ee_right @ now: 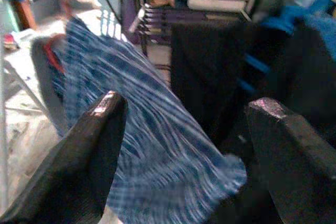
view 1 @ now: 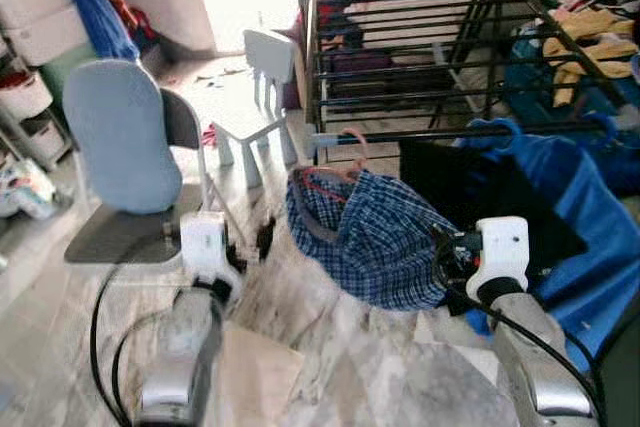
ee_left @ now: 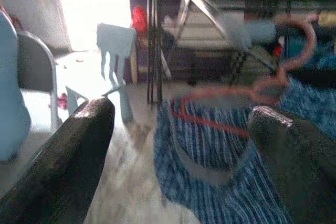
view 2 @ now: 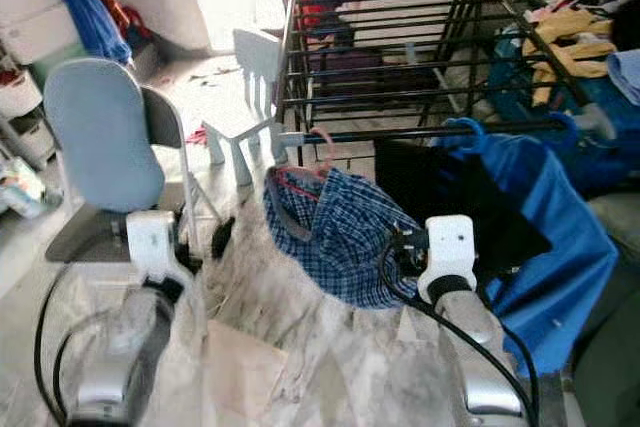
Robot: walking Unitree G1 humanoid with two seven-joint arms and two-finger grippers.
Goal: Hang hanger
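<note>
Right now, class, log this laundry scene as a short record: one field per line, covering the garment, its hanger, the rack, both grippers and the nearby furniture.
garment: blue checked shirt, hanging on a hanger at the rack's front rail
hanger: pink hanger, hook over the rail
rack: black drying rack, behind the shirt
other clothes: black garment and blue garment on the same rail
left gripper: open, in front of the shirt
right gripper: open, near the shirt's lower edge
furniture: grey chair, small white chair
</note>
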